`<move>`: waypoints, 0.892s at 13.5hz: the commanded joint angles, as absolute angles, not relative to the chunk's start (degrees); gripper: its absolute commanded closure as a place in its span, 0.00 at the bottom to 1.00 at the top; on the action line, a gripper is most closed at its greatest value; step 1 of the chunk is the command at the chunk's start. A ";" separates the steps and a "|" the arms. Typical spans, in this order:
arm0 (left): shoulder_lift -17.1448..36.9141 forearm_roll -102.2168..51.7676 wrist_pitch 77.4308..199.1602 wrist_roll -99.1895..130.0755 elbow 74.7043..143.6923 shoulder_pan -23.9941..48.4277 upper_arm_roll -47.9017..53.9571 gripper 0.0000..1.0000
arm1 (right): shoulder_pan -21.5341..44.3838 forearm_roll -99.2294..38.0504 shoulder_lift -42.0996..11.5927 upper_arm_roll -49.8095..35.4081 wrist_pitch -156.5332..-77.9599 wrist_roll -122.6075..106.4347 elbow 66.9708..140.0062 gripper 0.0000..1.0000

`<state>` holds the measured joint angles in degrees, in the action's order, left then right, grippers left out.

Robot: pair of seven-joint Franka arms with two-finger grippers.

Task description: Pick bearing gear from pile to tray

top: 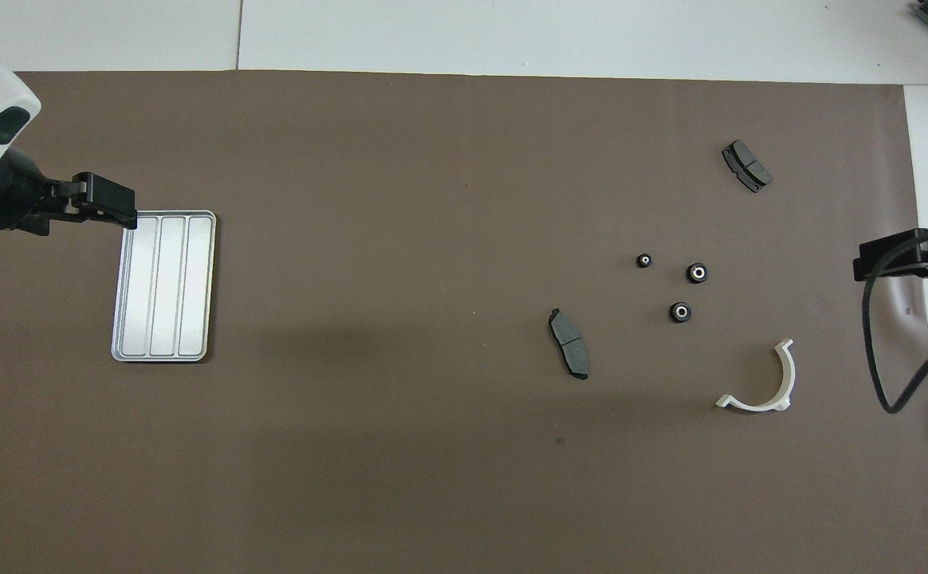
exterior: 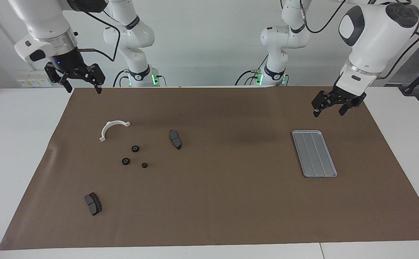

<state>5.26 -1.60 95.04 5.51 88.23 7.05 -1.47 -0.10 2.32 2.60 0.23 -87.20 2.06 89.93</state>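
Both claws hang released and empty: right gripper [exterior: 81, 83] near the pile, left gripper [exterior: 333, 107] by the tray [exterior: 314, 153]. Nothing is picked yet; next, I judge, the right gripper must descend onto a black bearing ring [exterior: 135, 148].

Bare mat [exterior: 231, 187] lies open between the pile [exterior: 134, 148] and tray [exterior: 314, 153].

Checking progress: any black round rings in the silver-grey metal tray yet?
No, the silver-grey metal tray is bare; all three black round rings lie on the brown mat.
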 commanded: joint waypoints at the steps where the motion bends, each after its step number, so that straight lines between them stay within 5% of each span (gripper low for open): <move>1: 3.69 -0.88 96.06 5.27 90.26 6.50 -1.05 0.00 | -0.53 2.46 2.90 -0.26 -86.48 2.46 89.82 0.00; 8: 3.69 -0.88 96.07 5.27 90.26 6.50 -1.05 0.00 | -0.53 2.55 3.43 -0.26 -87.54 2.29 91.32 0.00; 12: 3.69 -0.88 96.06 5.27 90.26 6.50 -1.05 0.00 | -0.44 2.11 3.34 -0.26 -95.42 2.11 95.34 0.00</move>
<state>5.26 -1.60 95.04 5.51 88.23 7.05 -1.47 -0.09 2.31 2.55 0.21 -90.98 2.06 91.40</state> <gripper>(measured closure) 0.000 0.000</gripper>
